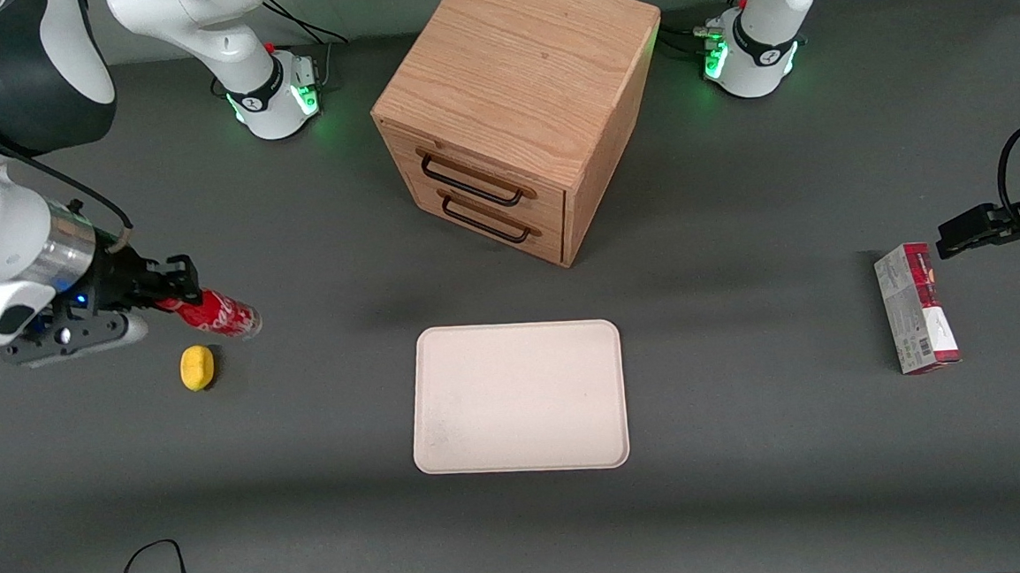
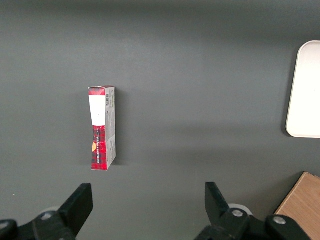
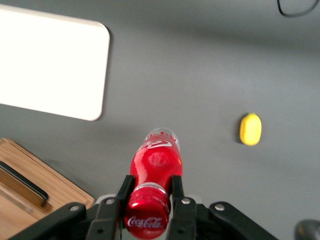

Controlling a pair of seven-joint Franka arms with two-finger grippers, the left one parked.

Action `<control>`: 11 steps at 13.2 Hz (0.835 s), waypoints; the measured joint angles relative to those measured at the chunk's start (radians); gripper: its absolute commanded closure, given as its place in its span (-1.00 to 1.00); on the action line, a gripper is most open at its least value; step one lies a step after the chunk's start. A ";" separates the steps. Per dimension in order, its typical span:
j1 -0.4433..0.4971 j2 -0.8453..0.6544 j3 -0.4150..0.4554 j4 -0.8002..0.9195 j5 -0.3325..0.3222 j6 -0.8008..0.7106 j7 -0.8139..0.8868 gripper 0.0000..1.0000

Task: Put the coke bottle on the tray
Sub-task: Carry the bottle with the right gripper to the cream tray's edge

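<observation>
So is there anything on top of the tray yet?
No. The tray is bare; the gripper holds the coke bottle by its neck toward the working arm's end. Underneath the tray is hidden.

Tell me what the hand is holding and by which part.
The hand grips the coke bottle at its neck, just below the cap.
</observation>
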State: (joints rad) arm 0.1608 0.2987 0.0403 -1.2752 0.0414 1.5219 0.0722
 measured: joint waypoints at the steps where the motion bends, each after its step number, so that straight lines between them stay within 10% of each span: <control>1: 0.001 0.059 0.031 0.084 0.000 -0.013 0.042 1.00; 7: 0.019 0.400 0.321 0.287 -0.205 0.209 0.340 1.00; 11: 0.033 0.566 0.344 0.299 -0.282 0.424 0.359 0.98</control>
State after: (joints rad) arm 0.1943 0.8652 0.3843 -0.9761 -0.2404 1.9456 0.4310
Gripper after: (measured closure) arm 0.652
